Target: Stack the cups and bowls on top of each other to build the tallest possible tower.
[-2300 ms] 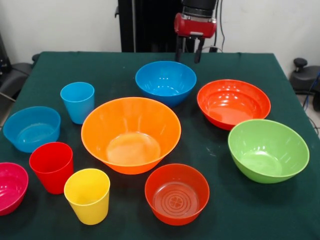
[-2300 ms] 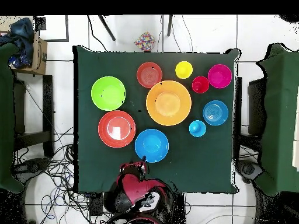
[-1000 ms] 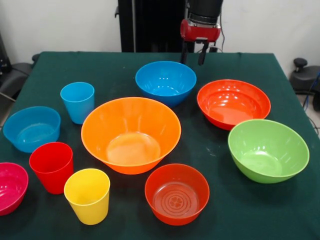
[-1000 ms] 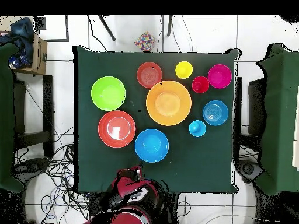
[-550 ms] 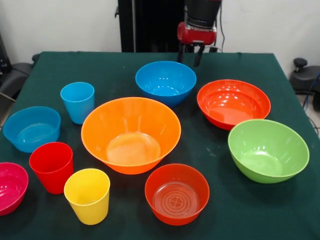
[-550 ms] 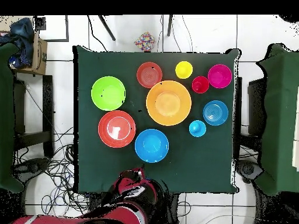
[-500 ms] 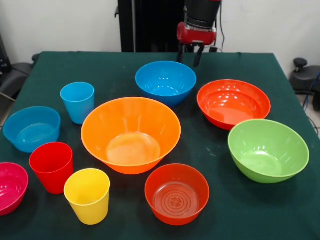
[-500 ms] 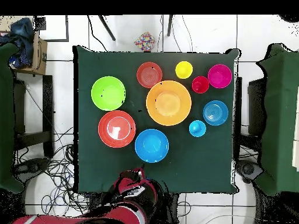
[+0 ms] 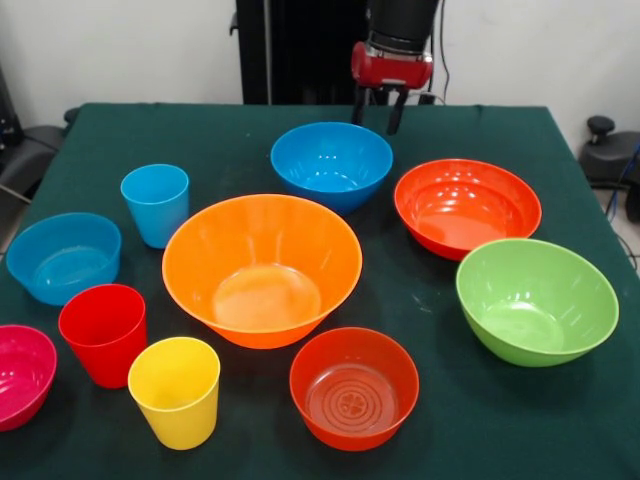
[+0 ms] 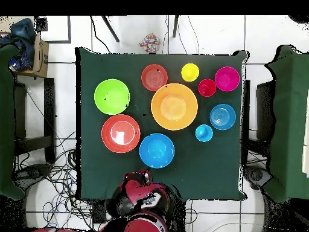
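While nothing on the table (image 9: 560, 440) has moved over the last 2 seconds, the gripper (image 9: 378, 110) has only drifted slightly above the far edge, behind the blue bowl (image 9: 331, 163); its 2 fingers hang apart, holding nothing. Stacking looks unstarted: the orange bowl (image 9: 262, 268), the likely base, sits empty mid-table, with the 3 cups (image 9: 103, 333) beside it, all separate. Every piece is glossy, smooth plastic, the bowls round, the cups tapered and handleless.
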Tool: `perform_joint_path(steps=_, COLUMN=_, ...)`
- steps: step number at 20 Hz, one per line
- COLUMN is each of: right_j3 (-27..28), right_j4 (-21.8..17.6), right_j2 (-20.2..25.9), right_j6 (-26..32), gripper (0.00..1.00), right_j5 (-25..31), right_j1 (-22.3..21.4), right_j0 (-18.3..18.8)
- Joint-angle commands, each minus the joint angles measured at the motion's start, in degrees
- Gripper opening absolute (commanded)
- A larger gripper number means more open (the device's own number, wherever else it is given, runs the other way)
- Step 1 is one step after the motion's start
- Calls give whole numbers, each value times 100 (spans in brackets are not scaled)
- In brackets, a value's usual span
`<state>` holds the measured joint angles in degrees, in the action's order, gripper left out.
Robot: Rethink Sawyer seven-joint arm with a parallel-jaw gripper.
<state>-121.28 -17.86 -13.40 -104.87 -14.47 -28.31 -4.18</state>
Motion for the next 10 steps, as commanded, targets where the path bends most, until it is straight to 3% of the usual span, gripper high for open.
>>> perform_joint_path(steps=1, right_j3=-235, right_j4=-120, right_j2=1363, right_j6=-526, gripper=100, right_j5=1319, right_j1=-1144, right_j0=623)
perform_joint_path(steps=10, right_j3=-412, right_j4=-20, right_j2=1811, right_j6=-505, gripper=100, right_j5=1692, right_j1=-1582, right_j0=1074)
